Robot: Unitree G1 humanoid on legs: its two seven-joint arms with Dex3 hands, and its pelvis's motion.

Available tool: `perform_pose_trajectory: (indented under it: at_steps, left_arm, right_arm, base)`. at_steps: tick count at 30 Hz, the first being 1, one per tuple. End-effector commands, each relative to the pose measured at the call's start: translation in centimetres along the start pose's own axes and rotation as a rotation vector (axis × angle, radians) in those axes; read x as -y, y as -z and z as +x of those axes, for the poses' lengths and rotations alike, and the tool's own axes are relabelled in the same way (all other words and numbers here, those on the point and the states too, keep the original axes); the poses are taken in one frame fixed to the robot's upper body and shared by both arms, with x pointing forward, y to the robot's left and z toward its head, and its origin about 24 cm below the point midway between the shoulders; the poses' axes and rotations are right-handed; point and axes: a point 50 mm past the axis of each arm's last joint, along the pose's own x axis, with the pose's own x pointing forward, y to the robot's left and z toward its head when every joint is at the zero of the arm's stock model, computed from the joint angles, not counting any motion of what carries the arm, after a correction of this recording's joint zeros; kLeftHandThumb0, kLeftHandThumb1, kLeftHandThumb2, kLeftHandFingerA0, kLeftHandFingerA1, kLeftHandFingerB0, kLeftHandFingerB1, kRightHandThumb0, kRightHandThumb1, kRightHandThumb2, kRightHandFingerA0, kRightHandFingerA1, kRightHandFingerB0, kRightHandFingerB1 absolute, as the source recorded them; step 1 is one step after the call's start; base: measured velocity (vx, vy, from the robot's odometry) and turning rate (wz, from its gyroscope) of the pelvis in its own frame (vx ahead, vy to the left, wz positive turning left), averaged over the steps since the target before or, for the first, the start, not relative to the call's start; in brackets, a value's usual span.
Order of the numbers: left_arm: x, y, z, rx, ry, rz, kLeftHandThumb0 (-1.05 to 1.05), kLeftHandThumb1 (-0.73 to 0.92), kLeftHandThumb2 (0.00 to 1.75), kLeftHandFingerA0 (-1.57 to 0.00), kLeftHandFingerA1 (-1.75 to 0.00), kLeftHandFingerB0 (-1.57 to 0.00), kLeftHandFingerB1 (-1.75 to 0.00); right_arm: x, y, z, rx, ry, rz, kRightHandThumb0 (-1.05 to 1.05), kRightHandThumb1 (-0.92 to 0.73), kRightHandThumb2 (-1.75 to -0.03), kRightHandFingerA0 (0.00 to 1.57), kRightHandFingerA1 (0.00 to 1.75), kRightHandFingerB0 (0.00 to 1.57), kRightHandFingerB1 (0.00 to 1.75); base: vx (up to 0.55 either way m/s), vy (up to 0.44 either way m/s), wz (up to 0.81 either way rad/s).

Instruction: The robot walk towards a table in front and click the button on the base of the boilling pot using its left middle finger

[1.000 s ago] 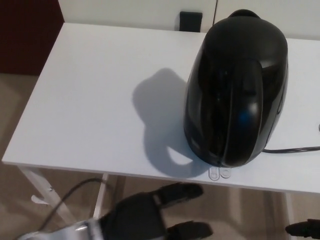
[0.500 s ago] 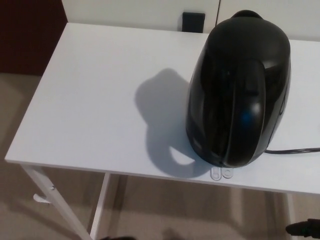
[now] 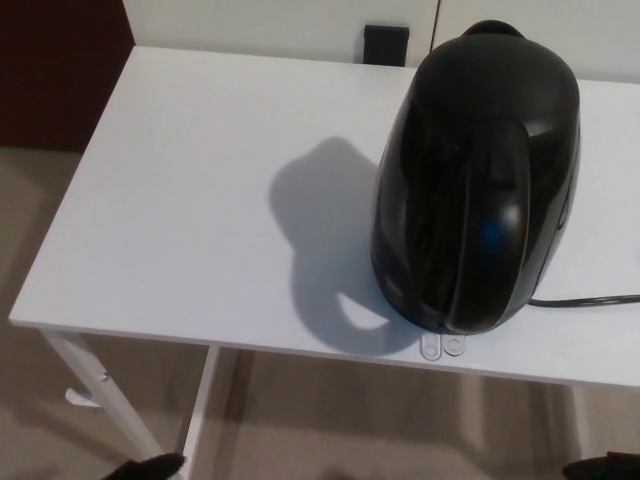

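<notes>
Just a glossy black boiling pot (image 3: 475, 180), two clear buttons (image 3: 441, 346) below; hands' fingers indiscernible.

Single head view only, looking steeply down from above the near edge of the white table (image 3: 180, 200), facing the wall behind. Close enough for the black pot (image 3: 475, 180) to fill the upper right.

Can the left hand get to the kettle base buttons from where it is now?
Probably yes. The buttons poke out at the table's near edge, nothing in front of them. The left hand sits low, below the table edge, so it must rise and move right.
</notes>
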Motion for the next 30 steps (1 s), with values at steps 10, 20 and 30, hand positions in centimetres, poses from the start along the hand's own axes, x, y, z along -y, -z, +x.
perform_pose_trajectory:
  at_steps: [10,20,30]
  left_arm:
    - [0.9,9.3,-1.6,-0.639,-0.141,-0.705,-0.42,0.42,0.63,-0.26,-0.38,-0.22,-0.37]
    - [1.6,9.5,-2.1,-0.662,-0.124,-0.724,-0.35,0.48,0.56,-0.31,-0.33,-0.24,-0.30]
    - [1.9,9.3,-2.2,-0.657,-0.107,-0.727,-0.35,0.49,0.56,-0.30,-0.33,-0.22,-0.30]
  right_arm:
    - [-0.4,0.5,-0.1,0.009,0.040,0.042,-0.24,-0.56,-0.56,0.51,0.46,0.42,0.41]
    - [-0.3,1.2,-0.3,-0.028,0.034,0.017,-0.22,-0.58,-0.57,0.50,0.45,0.41,0.40]
    - [-0.2,1.1,-0.3,-0.027,0.031,0.000,-0.21,-0.59,-0.57,0.50,0.45,0.42,0.41]
  base:
    - [0.00,0.000,0.00]
    - [0.00,0.000,0.00]
    - [0.00,0.000,0.00]
